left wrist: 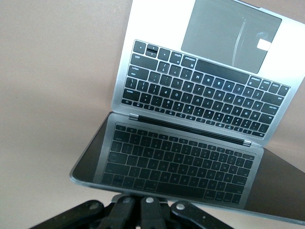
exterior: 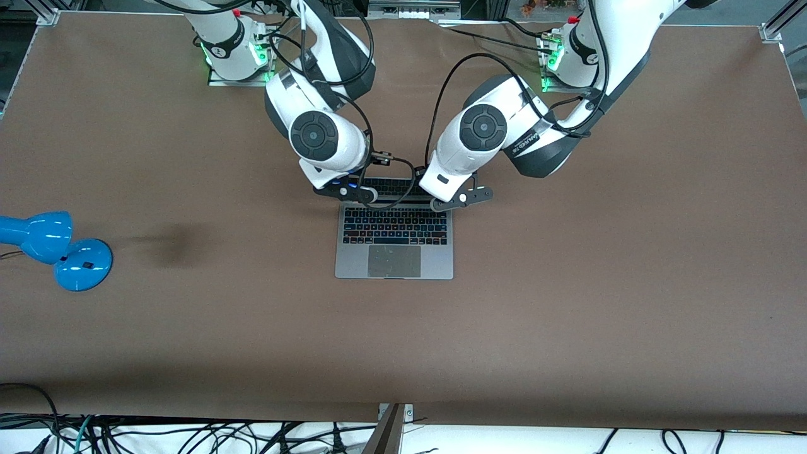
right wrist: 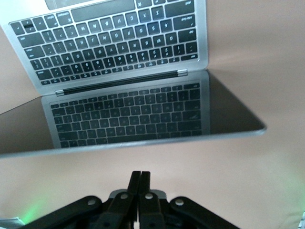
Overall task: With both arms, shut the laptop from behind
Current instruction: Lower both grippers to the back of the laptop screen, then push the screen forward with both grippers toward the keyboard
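Observation:
The silver-grey laptop point(exterior: 394, 252) lies open in the middle of the table, with its black keyboard and grey trackpad showing. Its screen leans back from the keyboard and reflects the keys in the left wrist view point(left wrist: 181, 162) and the right wrist view point(right wrist: 128, 119). My left gripper point(exterior: 460, 197) is shut; in its wrist view point(left wrist: 141, 199) the fingertips are hidden by the lid's top edge, at the corner toward the left arm's end. My right gripper point(exterior: 345, 191) is shut and empty; in its wrist view point(right wrist: 141, 177) it stands a little apart from the lid's top edge.
A blue lamp point(exterior: 57, 249) lies on the brown table point(exterior: 599, 284) toward the right arm's end. Black cables point(exterior: 189, 435) hang below the table edge nearest the front camera. Both arm bases stand at the edge farthest from it.

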`<action>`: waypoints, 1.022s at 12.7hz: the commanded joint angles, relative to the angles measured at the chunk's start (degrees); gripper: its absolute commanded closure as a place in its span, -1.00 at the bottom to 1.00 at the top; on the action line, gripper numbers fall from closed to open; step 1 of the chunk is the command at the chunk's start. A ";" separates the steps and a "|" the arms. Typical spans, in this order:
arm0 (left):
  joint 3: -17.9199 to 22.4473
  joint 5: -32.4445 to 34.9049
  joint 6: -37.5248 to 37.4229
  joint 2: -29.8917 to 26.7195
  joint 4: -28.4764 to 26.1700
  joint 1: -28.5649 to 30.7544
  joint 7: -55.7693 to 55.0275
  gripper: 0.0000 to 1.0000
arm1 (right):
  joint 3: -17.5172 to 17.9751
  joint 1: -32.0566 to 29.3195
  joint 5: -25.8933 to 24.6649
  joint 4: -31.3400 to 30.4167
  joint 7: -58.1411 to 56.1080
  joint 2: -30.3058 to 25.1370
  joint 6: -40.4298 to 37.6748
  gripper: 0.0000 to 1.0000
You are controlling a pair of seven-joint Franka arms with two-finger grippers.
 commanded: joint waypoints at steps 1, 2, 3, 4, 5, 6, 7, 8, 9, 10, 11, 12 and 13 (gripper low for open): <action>0.69 2.61 0.21 1.72 1.25 -0.97 -0.59 1.00 | 0.33 -0.96 -0.76 0.25 -1.28 -0.04 -0.35 0.92; 0.69 3.30 0.30 1.80 1.34 -0.97 -0.67 1.00 | 0.33 -1.05 -1.02 0.43 -1.28 -0.04 -0.35 0.97; 0.77 3.74 0.21 2.33 2.04 -0.97 -0.67 1.00 | 0.33 -1.05 -2.33 0.43 -1.37 -0.04 -0.26 0.97; 0.86 3.84 0.21 2.94 2.48 -0.97 -0.67 1.00 | 0.33 -1.14 -2.87 0.43 -1.37 -0.04 -0.17 0.97; 0.86 3.84 0.30 3.56 2.57 -0.97 -0.67 1.00 | 0.33 -1.31 -2.96 0.52 -1.37 0.04 -0.09 0.99; 1.04 4.53 0.30 3.82 2.57 -0.97 -0.67 1.00 | 0.33 -1.31 -2.96 0.61 -1.37 0.22 0.09 0.99; 1.13 5.67 0.30 4.35 2.57 -0.97 -0.85 1.00 | 0.33 -1.31 -3.39 0.69 -1.37 0.48 0.09 0.99; 1.21 5.68 0.30 4.70 2.66 -0.97 -0.85 1.00 | 0.33 -1.31 -3.75 0.78 -1.37 0.92 0.09 0.99; 1.65 5.77 0.30 5.14 2.75 -0.97 -0.85 1.00 | 0.33 -1.31 -4.01 0.87 -1.45 1.53 0.18 1.00; 1.91 6.12 0.30 5.41 3.62 -0.97 -0.85 1.00 | 0.33 -1.31 -5.75 0.96 -1.46 2.32 0.18 1.00; 1.92 6.21 0.21 5.84 4.15 -1.40 -0.94 1.00 | 0.33 -1.40 -6.47 1.13 -1.63 2.85 0.35 1.00; 2.61 6.04 0.30 5.93 4.24 -2.10 -0.94 1.00 | 0.33 -1.49 -6.48 1.22 -1.72 2.94 0.53 1.00; 3.58 6.03 0.30 5.94 4.76 -2.55 -1.02 1.00 | 0.33 -1.92 -6.48 1.92 -1.81 2.95 0.44 1.00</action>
